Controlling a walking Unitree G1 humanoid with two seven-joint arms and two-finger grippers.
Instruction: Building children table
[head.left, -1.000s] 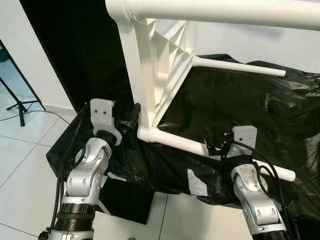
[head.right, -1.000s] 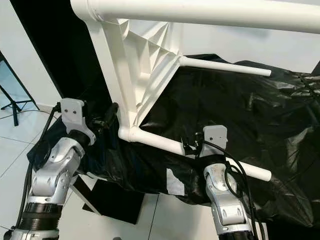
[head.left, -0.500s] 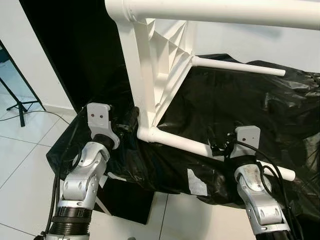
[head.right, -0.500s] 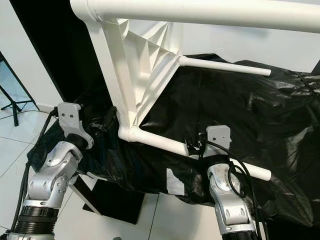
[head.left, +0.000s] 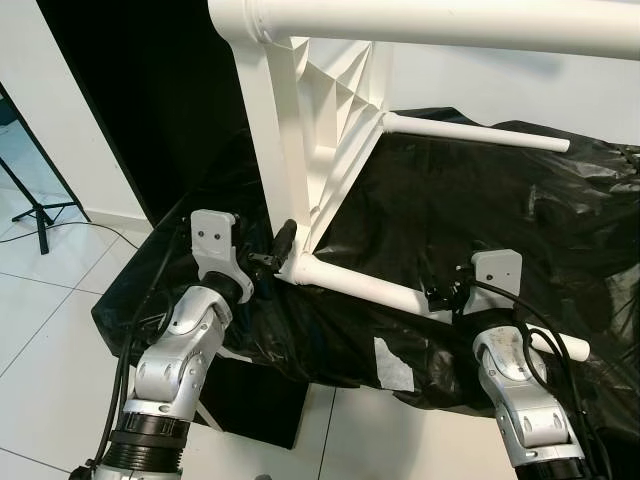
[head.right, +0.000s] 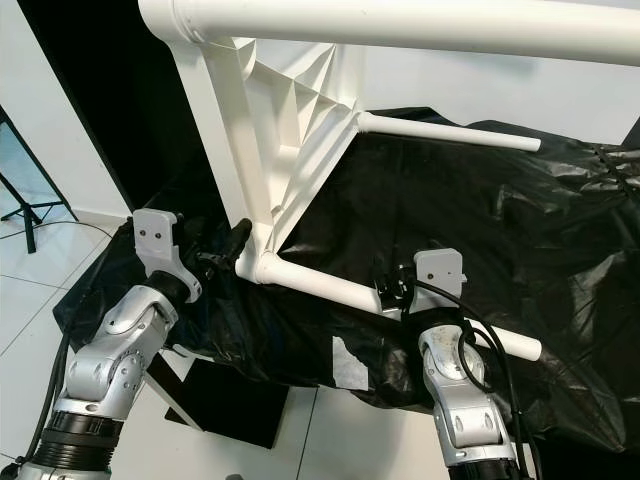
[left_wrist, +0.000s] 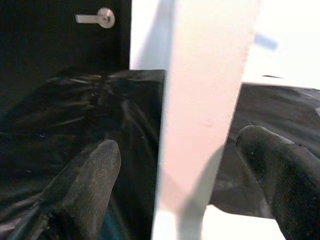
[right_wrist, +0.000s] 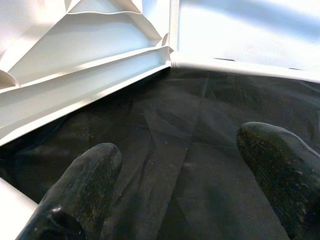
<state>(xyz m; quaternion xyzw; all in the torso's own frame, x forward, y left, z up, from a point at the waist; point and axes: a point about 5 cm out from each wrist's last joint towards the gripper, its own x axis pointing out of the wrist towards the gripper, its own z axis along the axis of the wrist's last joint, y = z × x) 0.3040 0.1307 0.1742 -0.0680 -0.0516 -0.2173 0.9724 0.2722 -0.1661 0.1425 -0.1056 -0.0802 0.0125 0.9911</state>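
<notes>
White plastic children's table frame, ribbed at the corner and fitted with round tubular legs: stands tipped on its side on the black plastic sheeting draped over a low surface, occupying the scene from 12 o'clock down to centre. One thick leg runs across the top edge; a thinner leg points toward 2 o'clock; a third leg lies along the sheeting toward 4 o'clock.

Left gripper: at 9 o'clock of the frame's lower corner, jaws parted, one black finger on each side of the flat white upright, neither pressing it.

Right gripper: at 5 o'clock, beside the lying leg, jaws spread wide over bare sheeting, grasping nothing; black fingers apart.

Surroundings: white tiled floor at 8 o'clock; black tripod stand at 9 o'clock; strip of pale tape on the sheeting's front edge; white wall behind.
</notes>
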